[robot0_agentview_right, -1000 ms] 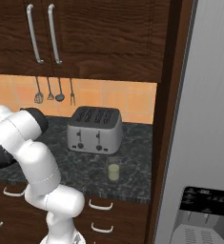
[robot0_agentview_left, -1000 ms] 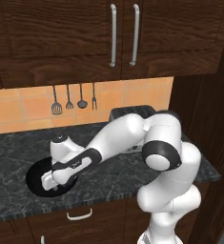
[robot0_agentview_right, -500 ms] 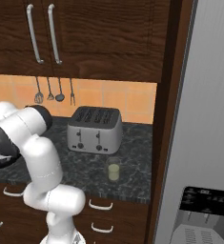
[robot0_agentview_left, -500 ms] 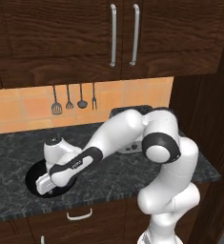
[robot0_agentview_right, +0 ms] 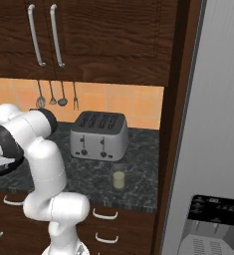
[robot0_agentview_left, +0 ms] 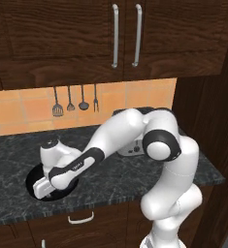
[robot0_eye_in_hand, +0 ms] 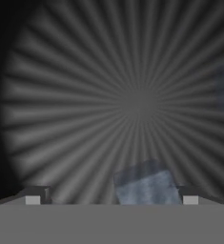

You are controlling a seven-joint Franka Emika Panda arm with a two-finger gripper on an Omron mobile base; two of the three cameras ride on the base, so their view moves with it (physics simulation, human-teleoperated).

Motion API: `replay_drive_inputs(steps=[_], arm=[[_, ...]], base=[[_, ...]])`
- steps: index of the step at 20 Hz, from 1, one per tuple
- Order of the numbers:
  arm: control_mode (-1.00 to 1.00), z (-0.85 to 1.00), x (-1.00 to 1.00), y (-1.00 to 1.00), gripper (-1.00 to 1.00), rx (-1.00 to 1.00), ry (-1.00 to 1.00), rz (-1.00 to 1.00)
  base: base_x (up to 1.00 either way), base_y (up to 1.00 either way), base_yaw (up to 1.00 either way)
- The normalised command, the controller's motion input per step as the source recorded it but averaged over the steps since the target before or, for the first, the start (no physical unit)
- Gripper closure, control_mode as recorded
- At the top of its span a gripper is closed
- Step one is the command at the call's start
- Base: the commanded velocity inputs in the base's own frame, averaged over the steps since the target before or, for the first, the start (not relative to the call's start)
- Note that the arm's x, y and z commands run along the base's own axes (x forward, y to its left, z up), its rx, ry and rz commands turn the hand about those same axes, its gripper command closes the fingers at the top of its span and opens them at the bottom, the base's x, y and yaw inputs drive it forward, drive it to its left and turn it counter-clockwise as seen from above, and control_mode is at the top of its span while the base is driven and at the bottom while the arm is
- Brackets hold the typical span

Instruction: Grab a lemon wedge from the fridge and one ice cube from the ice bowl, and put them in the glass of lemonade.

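My gripper (robot0_eye_in_hand: 111,199) is wide open inside the ice bowl (robot0_agentview_left: 35,186) and holds nothing. The ice cube (robot0_eye_in_hand: 147,185) lies between my fingertips (robot0_eye_in_hand: 33,199), nearer to the right one.

The ice bowl (robot0_agentview_left: 34,182) sits on the tabletop (robot0_agentview_left: 115,181) left of the toaster (robot0_agentview_right: 99,135). The glass of lemonade (robot0_agentview_right: 118,177) stands before the toaster, the fridge (robot0_agentview_right: 208,164) to its right. An ice cube (robot0_eye_in_hand: 147,186) lies in the bowl.
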Motion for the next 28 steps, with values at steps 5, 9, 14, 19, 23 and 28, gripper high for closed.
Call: replay_drive_inputs(steps=[5, 9, 14, 19, 23, 28], arm=[[-1.00, 0.00, 0.00, 0.00, 1.00, 0.00, 0.00, 0.00], [-1.00, 0.00, 0.00, 0.00, 1.00, 0.00, 0.00, 0.00], [-1.00, 0.00, 0.00, 0.00, 1.00, 0.00, 0.00, 0.00], [-1.00, 0.32, -0.23, 0.00, 1.00, 0.00, -0.07, 0.00], [-1.00, 0.83, -0.44, 0.00, 1.00, 0.02, -0.13, 0.00], [-1.00, 0.25, -0.34, -0.20, 1.00, 0.13, -0.10, 0.00]], base=[[0.00, 0.00, 0.00], [0.00, 0.00, 0.00], [0.00, 0.00, 0.00], [0.00, 0.00, 0.00], [0.00, 0.00, 0.00], [0.00, 0.00, 0.00]])
